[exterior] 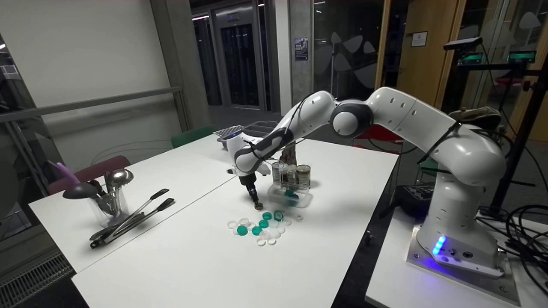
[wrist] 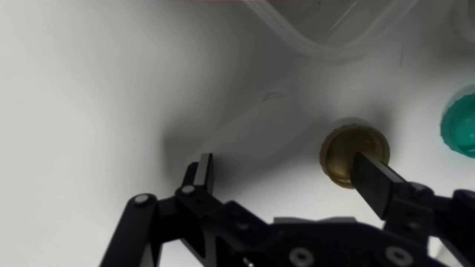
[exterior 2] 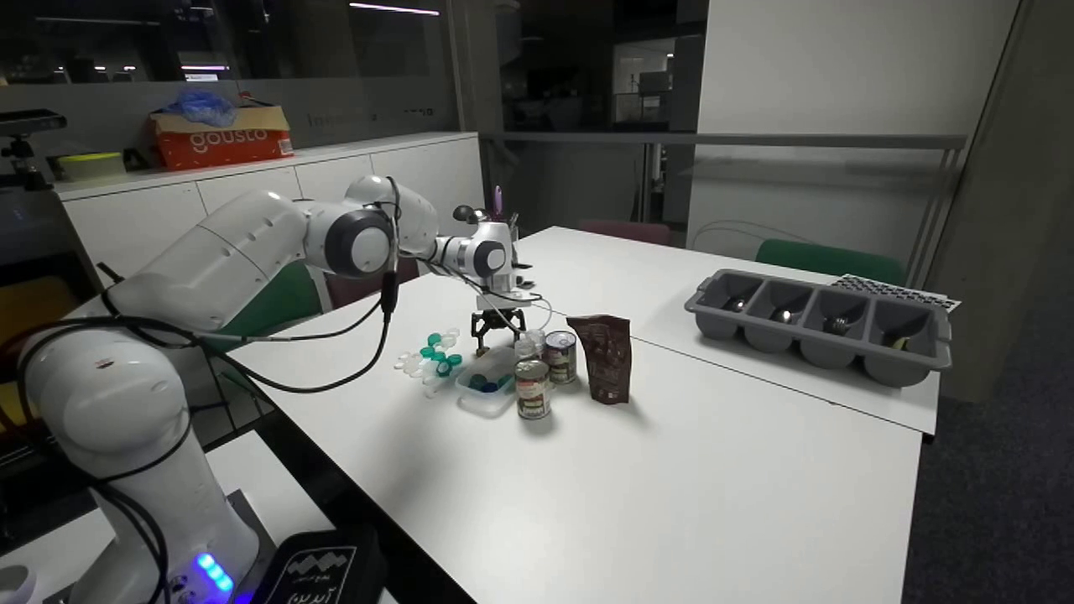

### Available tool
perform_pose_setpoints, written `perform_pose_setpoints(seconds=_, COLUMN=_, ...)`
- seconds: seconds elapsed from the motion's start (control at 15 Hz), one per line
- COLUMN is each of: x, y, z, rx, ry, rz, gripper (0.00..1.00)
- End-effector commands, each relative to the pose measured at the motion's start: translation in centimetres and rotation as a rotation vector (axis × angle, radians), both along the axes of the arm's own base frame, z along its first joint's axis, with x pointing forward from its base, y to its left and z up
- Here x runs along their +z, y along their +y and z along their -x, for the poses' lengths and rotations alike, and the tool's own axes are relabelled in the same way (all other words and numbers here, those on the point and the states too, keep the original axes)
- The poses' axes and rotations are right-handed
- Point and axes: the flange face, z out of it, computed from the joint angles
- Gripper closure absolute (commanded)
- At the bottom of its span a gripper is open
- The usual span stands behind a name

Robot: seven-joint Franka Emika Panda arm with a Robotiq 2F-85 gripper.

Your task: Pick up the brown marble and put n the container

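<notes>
The brown marble looks like a round brown, ridged cap [wrist: 336, 159] lying on the white table; it also shows in an exterior view [exterior: 258, 207]. My gripper [wrist: 284, 167] is open just above the table, its fingers wide apart. In the wrist view, its right fingertip overlaps the cap; I cannot tell if it touches. The gripper also shows in an exterior view [exterior 2: 501, 335]. A clear plastic tub [exterior 2: 482, 405] with green and blue caps inside stands close by; its rim [wrist: 326, 52] shows in the wrist view. A small dark grey upright container with a flap is out of view.
Several green [exterior: 242, 230] and white caps [exterior: 261, 242] lie scattered near the gripper. Cans [exterior 2: 533, 390] and a brown pouch [exterior 2: 606, 361] stand beside the tub. A grey tray [exterior 2: 818, 294], tongs [exterior: 132, 218] and a utensil jar [exterior: 109, 205] are farther off.
</notes>
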Motion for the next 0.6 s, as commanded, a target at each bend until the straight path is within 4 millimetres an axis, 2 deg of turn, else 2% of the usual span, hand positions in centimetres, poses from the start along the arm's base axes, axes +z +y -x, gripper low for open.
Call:
perform_pose_setpoints(seconds=0.0, x=1.1, y=1.2, z=1.4, rx=-0.012, ry=-0.016, rz=0.034, gripper=0.0)
perform_pose_setpoints(seconds=0.13, x=1.1, y=1.7, z=1.6, rx=-0.015, ry=-0.015, rz=0.035, gripper=0.01)
perform_pose_setpoints(seconds=0.2, x=1.0, y=2.0, z=1.7, rx=-0.018, ry=-0.012, rz=0.036, gripper=0.08)
perform_pose_setpoints(seconds=0.27, x=1.0, y=2.2, z=1.9, rx=-0.018, ry=-0.01, rz=0.037, gripper=0.09)
perform_pose_setpoints(seconds=0.33, x=1.2, y=2.3, z=1.9, rx=-0.019, ry=-0.013, rz=0.042, gripper=0.31)
perform_pose_setpoints(seconds=0.47, x=1.1, y=2.4, z=2.1, rx=-0.021, ry=-0.011, rz=0.045, gripper=0.37)
perform_pose_setpoints(seconds=0.53, x=1.2, y=2.5, z=2.1, rx=-0.022, ry=-0.014, rz=0.047, gripper=0.44)
